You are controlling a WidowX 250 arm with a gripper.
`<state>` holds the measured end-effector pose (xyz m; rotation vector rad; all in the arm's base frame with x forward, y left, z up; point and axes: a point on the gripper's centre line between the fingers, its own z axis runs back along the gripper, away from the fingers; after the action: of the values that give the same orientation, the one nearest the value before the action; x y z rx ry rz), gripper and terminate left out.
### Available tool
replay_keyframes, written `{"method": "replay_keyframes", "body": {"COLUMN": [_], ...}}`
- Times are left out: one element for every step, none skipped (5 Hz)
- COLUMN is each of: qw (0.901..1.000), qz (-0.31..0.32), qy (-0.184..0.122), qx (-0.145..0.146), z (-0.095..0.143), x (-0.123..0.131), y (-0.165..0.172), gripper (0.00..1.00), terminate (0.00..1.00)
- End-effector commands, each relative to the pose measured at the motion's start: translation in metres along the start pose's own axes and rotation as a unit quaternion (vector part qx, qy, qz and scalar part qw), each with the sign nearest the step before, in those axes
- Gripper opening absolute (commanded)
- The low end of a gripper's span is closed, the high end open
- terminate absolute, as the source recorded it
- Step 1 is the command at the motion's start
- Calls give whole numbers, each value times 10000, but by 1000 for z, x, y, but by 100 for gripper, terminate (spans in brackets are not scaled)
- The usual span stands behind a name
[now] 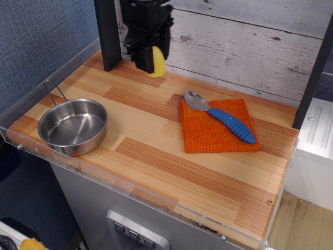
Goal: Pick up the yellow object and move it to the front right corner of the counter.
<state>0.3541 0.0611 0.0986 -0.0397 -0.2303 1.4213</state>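
Gripper (148, 56) up at far left of the counter (156, 156), jaws clamped on the yellow object (156, 62), which hangs clear above the wood. Steel bowl (73, 126) sits near-left by the rim. Orange cloth (218, 126) mid-right w/ blue-handled spoon (221, 115) lying on it.
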Motion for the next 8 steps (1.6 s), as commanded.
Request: {"method": "replay_keyframes", "body": {"qw": [9883, 9774, 9658, 9506, 9379, 9283, 9244, 9185], "qz": [-1441, -2037, -2537, -3063, -3437, -3688, -3780, -3929], "qy": [44, 138, 201, 267, 304, 358, 392, 330], "qx": [-504, -555, -490, -435, -362, -308, -326, -303], "z": [41, 45, 43, 38, 28, 13, -2, -17], "x": [-53, -76, -94, -113, -125, -135, -147, -155], "y": [25, 38, 55, 70, 86, 89, 84, 80], "gripper": [0, 0, 0, 0, 0, 0, 0, 0], "terminate": [0, 0, 0, 0, 0, 0, 0, 0]}}
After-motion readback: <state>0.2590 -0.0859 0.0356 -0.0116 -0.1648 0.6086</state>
